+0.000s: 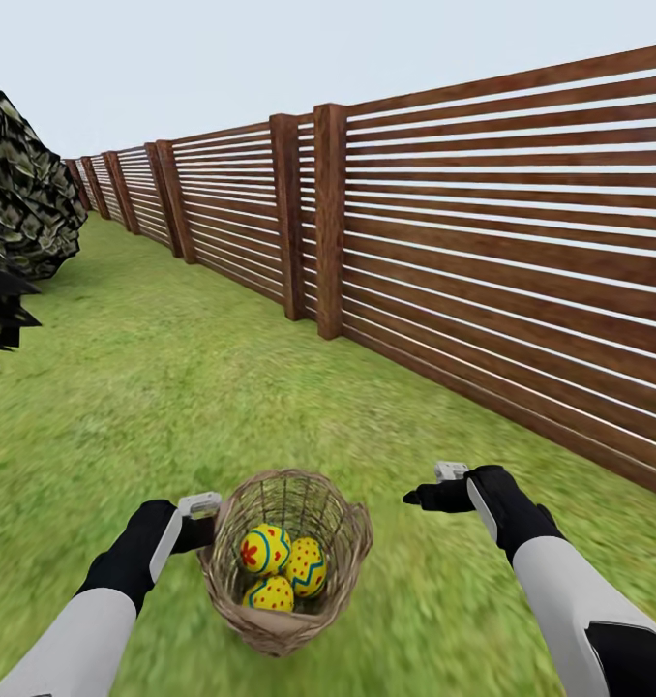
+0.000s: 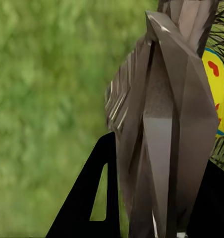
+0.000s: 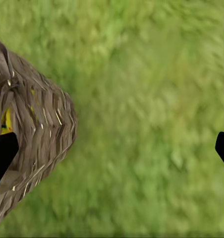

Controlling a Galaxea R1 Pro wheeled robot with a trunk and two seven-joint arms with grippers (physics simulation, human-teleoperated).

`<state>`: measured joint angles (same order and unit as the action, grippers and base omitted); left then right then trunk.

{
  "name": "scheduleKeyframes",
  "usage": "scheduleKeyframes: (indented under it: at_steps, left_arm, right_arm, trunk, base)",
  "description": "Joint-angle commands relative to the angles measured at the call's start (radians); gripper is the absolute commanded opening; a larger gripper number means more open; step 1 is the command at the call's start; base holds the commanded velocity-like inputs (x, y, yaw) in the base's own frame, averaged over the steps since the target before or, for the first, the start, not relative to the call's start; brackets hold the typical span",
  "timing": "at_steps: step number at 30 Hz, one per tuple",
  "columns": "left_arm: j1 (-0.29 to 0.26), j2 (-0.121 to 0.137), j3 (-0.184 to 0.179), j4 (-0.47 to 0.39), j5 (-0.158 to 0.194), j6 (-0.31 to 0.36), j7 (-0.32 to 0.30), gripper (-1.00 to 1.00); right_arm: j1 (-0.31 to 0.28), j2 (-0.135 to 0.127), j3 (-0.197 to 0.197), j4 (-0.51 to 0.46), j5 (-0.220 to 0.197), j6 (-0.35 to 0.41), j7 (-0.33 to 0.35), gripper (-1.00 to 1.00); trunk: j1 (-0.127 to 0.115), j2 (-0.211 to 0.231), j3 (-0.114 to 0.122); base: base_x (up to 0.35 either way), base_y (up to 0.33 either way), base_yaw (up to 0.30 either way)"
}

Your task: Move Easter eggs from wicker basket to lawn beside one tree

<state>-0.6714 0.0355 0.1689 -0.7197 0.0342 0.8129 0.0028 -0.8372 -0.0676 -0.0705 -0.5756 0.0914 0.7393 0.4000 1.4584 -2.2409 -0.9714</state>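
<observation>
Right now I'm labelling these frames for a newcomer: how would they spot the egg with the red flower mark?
Start at the long brown slatted fence, then drop to the round woven-twig basket at the left gripper. Of three yellow eggs inside, it is the upper-left one, bearing a red flower-like mark; its neighbour shows a blue zigzag.

No readable text, apparently, in any view.

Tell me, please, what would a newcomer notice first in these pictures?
First, the wicker basket low in the centre of the head view, holding three yellow Easter eggs, with the left hand at its rim. Then the long brown slatted fence running along the right of the lawn.
</observation>
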Motion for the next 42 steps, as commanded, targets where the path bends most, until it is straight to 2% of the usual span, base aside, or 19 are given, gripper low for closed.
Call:
scheduleKeyframes:
  at_steps: [1, 11, 14, 18, 22, 24, 27, 29, 32, 42]
  left_arm:
    - [0.0, 0.0, 0.001, -0.001, 0.007, 0.005, 0.0, -1.0]
    - [0.0, 0.0, 0.002, 0.0, 0.014, 0.006, -0.001, -1.0]
    - [0.0, 0.0, 0.003, 0.0, 0.015, 0.006, -0.001, -1.0]
    - [0.0, 0.0, 0.004, 0.0, 0.015, 0.008, -0.002, -1.0]
    - [0.0, 0.0, 0.002, 0.0, 0.015, 0.009, -0.003, -1.0]
    - [0.0, 0.0, 0.003, 0.0, 0.015, 0.009, -0.004, -1.0]
    - [0.0, 0.0, 0.003, 0.0, 0.015, 0.011, -0.006, -1.0]
    - [0.0, -0.001, 0.004, 0.0, 0.016, 0.013, -0.007, -1.0]
    - [0.0, 0.0, 0.007, 0.0, 0.016, 0.014, -0.007, -1.0]
    - [0.0, 0.0, 0.008, 0.0, 0.016, 0.015, -0.007, -1.0]
  right_arm:
    - [0.0, 0.001, -0.005, -0.001, 0.01, 0.003, 0.006, 1.0]
    - [0.0, 0.0, -0.005, 0.0, 0.011, 0.0, 0.004, 1.0]
    - [0.0, 0.001, -0.003, 0.012, 0.012, -0.051, -0.003, 1.0]
    - [0.001, 0.006, -0.003, 0.021, 0.012, -0.138, -0.089, 1.0]
    - [0.004, 0.001, -0.003, 0.028, 0.011, -0.172, -0.162, 1.0]
    - [0.004, -0.003, -0.003, 0.087, 0.011, -0.226, -0.19, 1.0]
    - [0.006, -0.021, -0.003, 0.191, 0.013, -0.293, -0.197, 1.0]
    - [0.01, -0.027, -0.002, 0.211, 0.013, -0.319, -0.198, 1.0]
    - [0.022, -0.027, -0.002, 0.229, 0.01, -0.4, -0.198, 1.0]
    - [0.024, -0.022, -0.001, 0.237, 0.013, -0.414, -0.233, 1.0]
  trunk:
    - [-0.004, 0.007, 0.002]
    - [-0.042, 0.077, 0.034]
    - [-0.054, 0.098, 0.043]
    - [-0.069, 0.126, 0.056]
    - [-0.085, 0.154, 0.068]
    - [-0.092, 0.168, 0.074]
    - [-0.104, 0.189, 0.084]
    - [-0.111, 0.203, 0.09]
    - [-0.123, 0.224, 0.099]
    - [-0.161, 0.294, 0.124]
  base:
    - [0.0, 0.0, 0.0]
    - [0.0, 0.0, 0.0]
    - [0.0, 0.0, 0.0]
    - [0.0, 0.0, 0.0]
    - [0.0, 0.0, 0.0]
    - [0.0, 0.0, 0.0]
    - [0.0, 0.0, 0.0]
    - [0.0, 0.0, 0.0]
    - [0.0, 0.0, 0.0]
    - [0.0, 0.0, 0.107]
